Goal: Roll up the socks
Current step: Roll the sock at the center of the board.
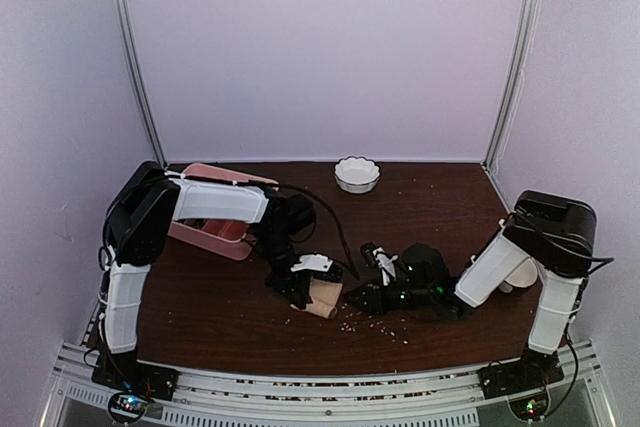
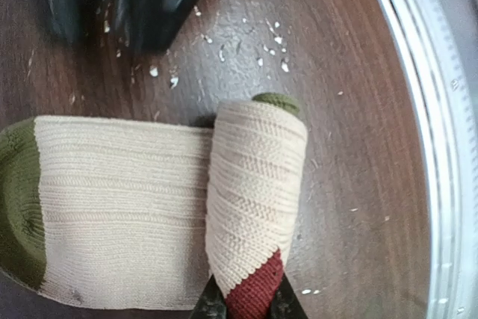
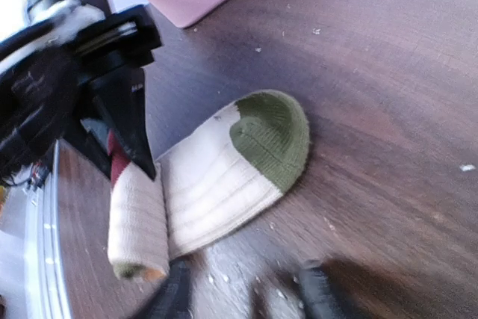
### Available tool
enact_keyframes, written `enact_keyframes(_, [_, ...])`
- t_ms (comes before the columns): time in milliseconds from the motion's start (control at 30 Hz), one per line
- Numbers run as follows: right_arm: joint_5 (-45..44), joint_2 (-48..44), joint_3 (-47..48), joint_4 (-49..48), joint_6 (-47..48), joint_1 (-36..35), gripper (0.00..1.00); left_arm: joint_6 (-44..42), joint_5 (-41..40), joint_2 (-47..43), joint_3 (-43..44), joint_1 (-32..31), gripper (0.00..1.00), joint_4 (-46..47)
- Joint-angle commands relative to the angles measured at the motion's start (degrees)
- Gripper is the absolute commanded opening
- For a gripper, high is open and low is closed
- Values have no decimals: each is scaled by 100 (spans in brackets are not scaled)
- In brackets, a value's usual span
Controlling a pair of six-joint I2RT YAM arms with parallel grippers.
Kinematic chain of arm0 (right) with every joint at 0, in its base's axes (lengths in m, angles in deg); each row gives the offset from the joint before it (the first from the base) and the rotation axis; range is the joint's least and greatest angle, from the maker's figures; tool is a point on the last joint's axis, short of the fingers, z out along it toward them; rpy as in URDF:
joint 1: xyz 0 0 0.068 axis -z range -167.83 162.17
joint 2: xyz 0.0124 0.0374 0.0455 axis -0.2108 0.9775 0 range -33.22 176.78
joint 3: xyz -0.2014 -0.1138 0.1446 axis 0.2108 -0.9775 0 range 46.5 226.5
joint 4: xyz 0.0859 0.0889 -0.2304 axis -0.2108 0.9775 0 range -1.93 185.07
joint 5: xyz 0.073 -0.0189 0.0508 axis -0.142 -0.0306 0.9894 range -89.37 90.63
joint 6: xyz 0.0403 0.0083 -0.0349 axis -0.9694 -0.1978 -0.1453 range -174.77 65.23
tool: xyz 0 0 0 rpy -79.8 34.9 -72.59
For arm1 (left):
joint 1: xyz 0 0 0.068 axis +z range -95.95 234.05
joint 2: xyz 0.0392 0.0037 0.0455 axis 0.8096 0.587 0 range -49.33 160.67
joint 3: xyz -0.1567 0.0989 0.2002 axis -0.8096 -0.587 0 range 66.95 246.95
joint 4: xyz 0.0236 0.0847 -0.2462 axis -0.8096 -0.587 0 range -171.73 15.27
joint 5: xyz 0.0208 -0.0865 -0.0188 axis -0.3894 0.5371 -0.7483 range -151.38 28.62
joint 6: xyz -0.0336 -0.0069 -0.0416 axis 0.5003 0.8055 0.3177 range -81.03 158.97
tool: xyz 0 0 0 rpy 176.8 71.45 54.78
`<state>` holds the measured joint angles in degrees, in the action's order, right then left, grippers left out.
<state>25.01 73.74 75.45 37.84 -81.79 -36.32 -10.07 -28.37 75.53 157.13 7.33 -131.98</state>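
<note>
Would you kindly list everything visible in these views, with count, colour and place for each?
sock: one visible, beige with olive-green toe and dark red cuff, front centre of table, partly rolled
tray: one, pink, left rear, behind the left arm
bowl: one, white scalloped, back centre
crumbs: many, pale, scattered near the sock
table: one, dark brown wood
left tool: one, black, closed on the roll's red end
right tool: one, black, open, beside the sock

I find no readable text, label, brand, number or sign in any of my three camera views; nothing printed is sharp or large enough to make out.
</note>
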Motion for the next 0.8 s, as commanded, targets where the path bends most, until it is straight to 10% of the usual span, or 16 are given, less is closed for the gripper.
enact_keyframes(0, [-1308,-493,-710,-44,162,15,97,390,521,516,270,276,14,-1008])
enact_keyframes(333, [-3610,-1951,-1396,293,-1104,136,100,723,353,1132,694,365,14,-1423])
enact_keyframes(767, [-3525,-1403,-1122,-139,2919,-1953,93,874,653,1874,1533,640,15,-2190])
